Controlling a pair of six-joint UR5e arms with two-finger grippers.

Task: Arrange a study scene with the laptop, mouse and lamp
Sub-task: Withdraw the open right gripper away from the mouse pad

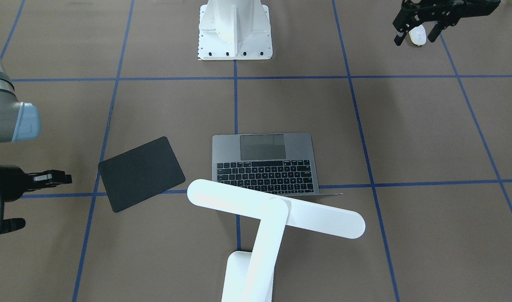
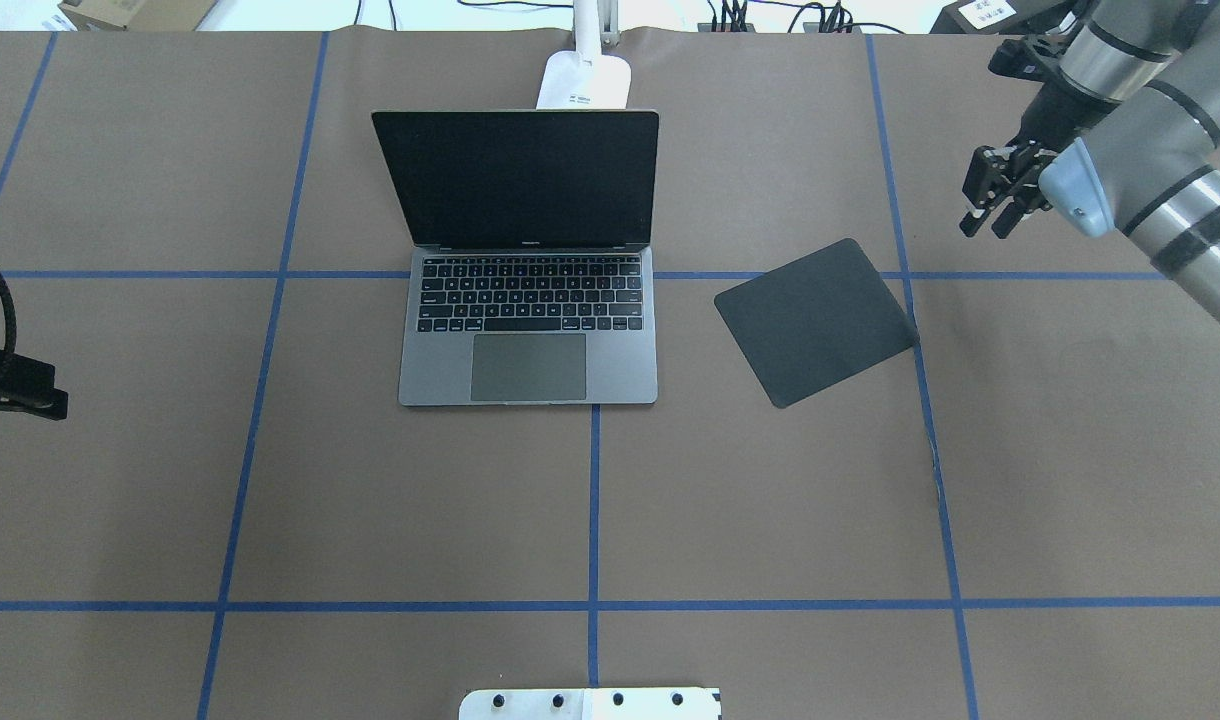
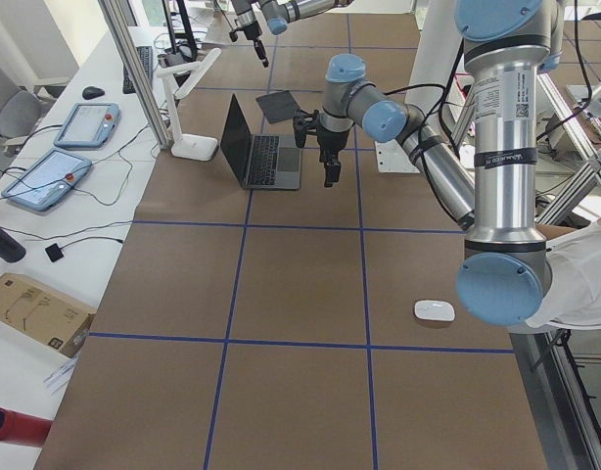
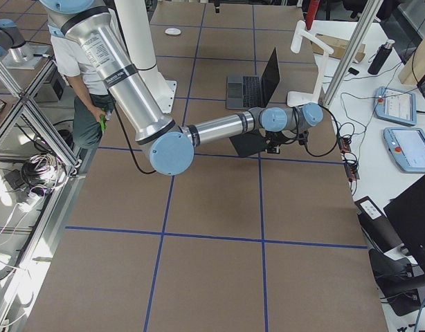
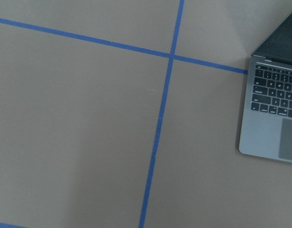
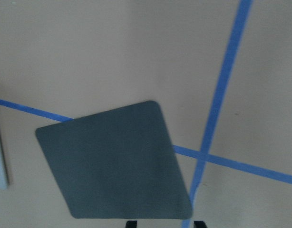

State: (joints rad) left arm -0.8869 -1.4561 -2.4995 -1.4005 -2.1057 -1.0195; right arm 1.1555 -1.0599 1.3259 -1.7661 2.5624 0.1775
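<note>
Squarely, the laptop (image 2: 530, 300) stands open — lamp (image 2: 584, 80) behind it.

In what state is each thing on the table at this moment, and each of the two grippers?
laptop: open, lid upright, screen dark.
lamp: standing upright behind the laptop; lit or not, cannot tell.
mouse: lying free, far from the laptop, not gripped.
mouse pad: lying flat, turned askew to the laptop, nothing on it.
left gripper: open, holding nothing.
right gripper: open, holding nothing.
</note>
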